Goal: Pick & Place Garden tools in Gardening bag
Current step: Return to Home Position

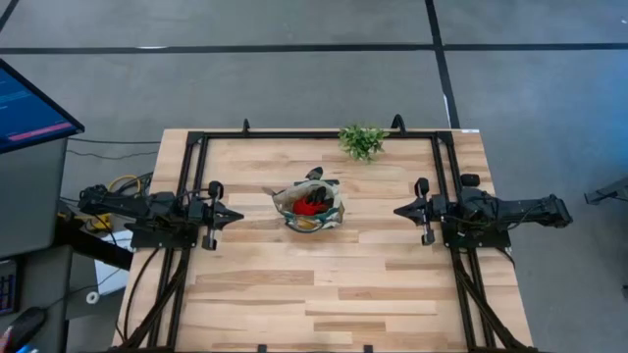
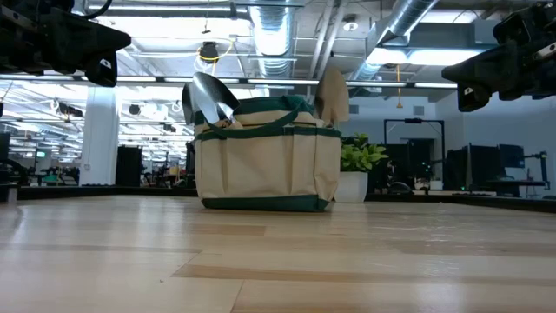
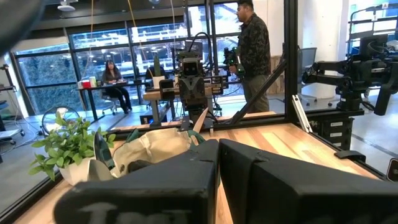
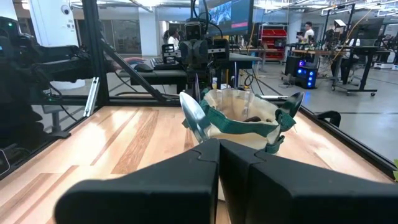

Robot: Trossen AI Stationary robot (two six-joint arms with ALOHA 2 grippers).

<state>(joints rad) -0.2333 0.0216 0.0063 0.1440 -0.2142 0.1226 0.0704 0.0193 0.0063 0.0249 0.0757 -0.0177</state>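
Left claw (image 1: 234, 215): clenched on nothing; I read it parked at the left side of the desk (image 1: 294, 294).
Right claw (image 1: 399, 209): clenched, empty, parked opposite.
Gardening bag (image 1: 310, 207): desk centre, between both claws, upright; trowels (image 2: 211, 97) poke out the top.
Handling: I judge the fabric soft and the load top-heavy; pinch the trimmed rim.

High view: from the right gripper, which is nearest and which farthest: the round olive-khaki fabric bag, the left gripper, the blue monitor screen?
1. Round olive-khaki fabric bag, centre of the wooden table, facing the right gripper.
2. Left gripper, past the bag.
3. Blue monitor screen, off the table's left.
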